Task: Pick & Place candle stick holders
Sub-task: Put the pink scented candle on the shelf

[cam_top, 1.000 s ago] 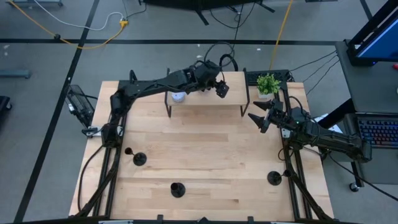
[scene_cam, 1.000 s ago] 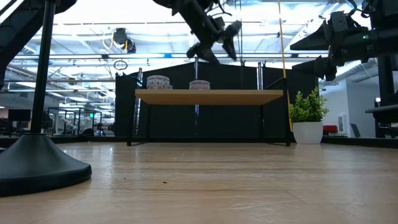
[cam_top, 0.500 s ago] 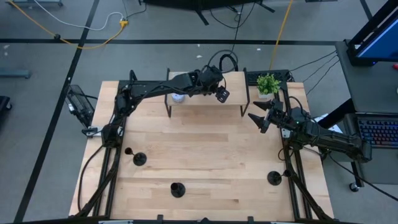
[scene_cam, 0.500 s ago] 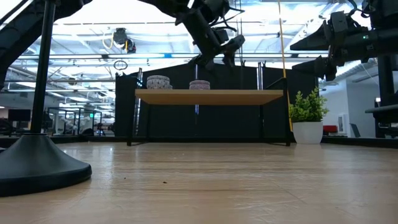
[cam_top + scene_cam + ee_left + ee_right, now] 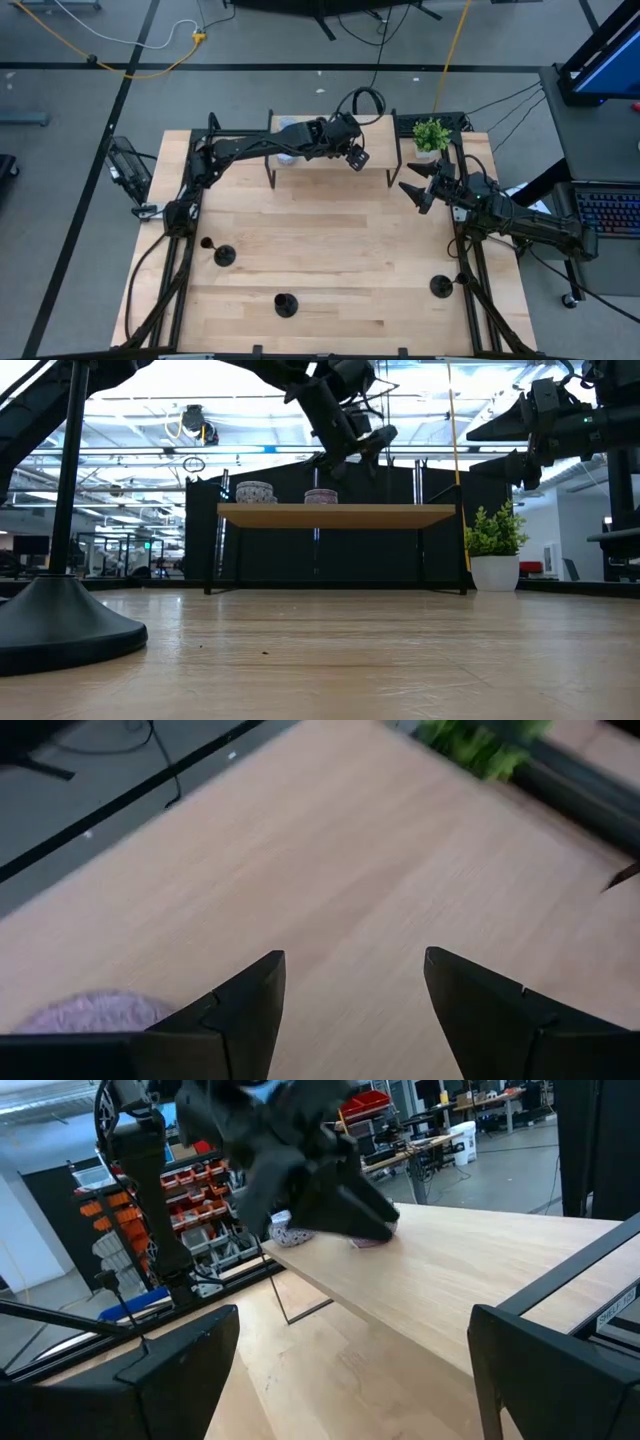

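Observation:
Three black candle stick holders stand upright on their disc bases on the wooden table: one near left (image 5: 222, 256), one at the near middle (image 5: 286, 305), one near right (image 5: 440, 286). The low view shows one of them close up (image 5: 62, 628). My left gripper (image 5: 356, 159) hangs open over the raised shelf (image 5: 378, 135) at the far side, slanting down, with nothing between its fingers (image 5: 355, 960). My right gripper (image 5: 414, 189) waits open at the far right, level, above the table.
Round candle tins (image 5: 254, 491) (image 5: 320, 496) sit on the shelf; a lilac one (image 5: 95, 1012) lies just beside my left fingers. A small potted plant (image 5: 431, 135) stands at the far right corner. Bare table stretches between the shelf and the holders.
My left gripper has come down toward the shelf top and shifted a little toward the shelf's near edge, tipping further downward. My right arm has kept still.

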### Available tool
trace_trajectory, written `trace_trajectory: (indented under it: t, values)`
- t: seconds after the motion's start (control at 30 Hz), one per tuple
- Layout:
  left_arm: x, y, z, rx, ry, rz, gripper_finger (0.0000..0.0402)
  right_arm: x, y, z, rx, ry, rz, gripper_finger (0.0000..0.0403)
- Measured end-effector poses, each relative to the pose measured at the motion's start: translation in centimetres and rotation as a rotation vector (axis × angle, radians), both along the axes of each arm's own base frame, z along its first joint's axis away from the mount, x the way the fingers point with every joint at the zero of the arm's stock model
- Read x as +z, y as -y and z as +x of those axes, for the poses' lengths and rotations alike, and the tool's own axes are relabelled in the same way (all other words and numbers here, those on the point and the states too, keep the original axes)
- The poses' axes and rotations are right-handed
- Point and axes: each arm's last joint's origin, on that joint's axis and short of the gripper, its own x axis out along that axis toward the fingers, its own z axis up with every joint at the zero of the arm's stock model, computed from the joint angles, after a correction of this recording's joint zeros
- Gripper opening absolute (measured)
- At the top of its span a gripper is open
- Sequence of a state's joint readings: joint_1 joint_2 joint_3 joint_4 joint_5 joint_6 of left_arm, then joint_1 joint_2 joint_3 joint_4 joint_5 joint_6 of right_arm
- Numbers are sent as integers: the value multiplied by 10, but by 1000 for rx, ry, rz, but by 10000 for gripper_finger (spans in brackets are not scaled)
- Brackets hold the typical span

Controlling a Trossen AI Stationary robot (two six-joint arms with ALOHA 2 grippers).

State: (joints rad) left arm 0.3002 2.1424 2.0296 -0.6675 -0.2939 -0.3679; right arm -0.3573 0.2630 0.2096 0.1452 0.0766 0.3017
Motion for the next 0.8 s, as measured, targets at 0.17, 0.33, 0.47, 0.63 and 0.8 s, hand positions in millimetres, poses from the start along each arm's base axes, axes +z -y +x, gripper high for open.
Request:
trace_trajectory:
  t: [0.17, 0.33, 0.47, 0.63, 0.8]
  values:
    - [-7, 0, 4, 2, -5, 1, 243, 0, 0, 0, -1, 0, 0, 389]
    - [-11, -1, 4, 16, -32, 9, 243, 0, 0, 0, 0, 1, 0, 389]
    - [-14, -1, 0, 62, -81, 24, 243, 0, 0, 0, 0, 1, 0, 389]
    - [-15, -2, -2, 121, -85, 24, 243, 0, 0, 0, 0, 1, 0, 389]
    - [-16, -2, -3, 173, -66, -10, 243, 0, 0, 0, 0, 1, 0, 389]
